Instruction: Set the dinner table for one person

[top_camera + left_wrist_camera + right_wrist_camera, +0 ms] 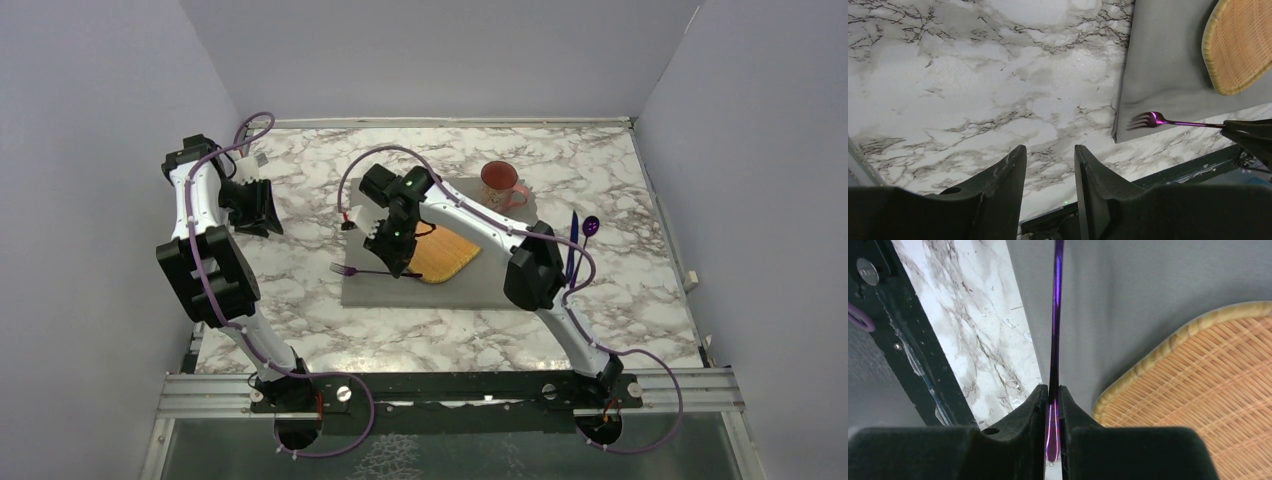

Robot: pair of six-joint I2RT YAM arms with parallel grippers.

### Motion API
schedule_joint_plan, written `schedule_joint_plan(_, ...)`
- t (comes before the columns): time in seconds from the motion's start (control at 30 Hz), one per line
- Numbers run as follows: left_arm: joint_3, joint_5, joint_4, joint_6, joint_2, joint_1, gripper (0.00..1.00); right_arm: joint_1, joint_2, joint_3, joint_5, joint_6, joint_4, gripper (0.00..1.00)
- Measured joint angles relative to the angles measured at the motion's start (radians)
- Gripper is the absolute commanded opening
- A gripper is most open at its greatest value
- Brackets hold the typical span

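Dinner table surface (pixel 300 180) — fork (pixel 1055 315) points left over the mat's (pixel 450 292) near-left corner, handle pinched in right fingers (pixel 1034 407); left fingers (pixel 1007 172) half-open, empty.

Marble-look dinner table (pixel 973 90), shiny metallic fork (pixel 1153 119)

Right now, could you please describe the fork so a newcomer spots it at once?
A grey placemat lies on the marble table. At its left edge, beside the wicker plate, is the purple fork, handle in the right tool. Unlike the knife and spoon right of the mat, it has tines.
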Motion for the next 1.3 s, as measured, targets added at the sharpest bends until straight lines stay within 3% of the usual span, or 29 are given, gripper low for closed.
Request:
schedule_joint_plan(0.63,0.001,0.028,-0.019,0.004,0.008,0.000,0.42,0.016,0.041,-0.004,0.000,-0.031,-0.040,0.23)
schedule_joint_plan(0.73,0.000,0.050,-0.040,0.024,0.010,0.000,0.35,0.016,0.042,-0.005,0.000,-0.033,-0.039,0.23)
schedule_joint_plan(0.9,-0.018,0.105,-0.101,0.109,0.012,-0.021,0.35,0.016,0.053,-0.005,0.000,-0.026,-0.016,0.22)
schedule_joint_plan(1.3,-0.036,0.035,-0.137,0.299,0.011,-0.326,0.36,0.008,0.076,-0.020,0.079,0.047,0.040,0.22)
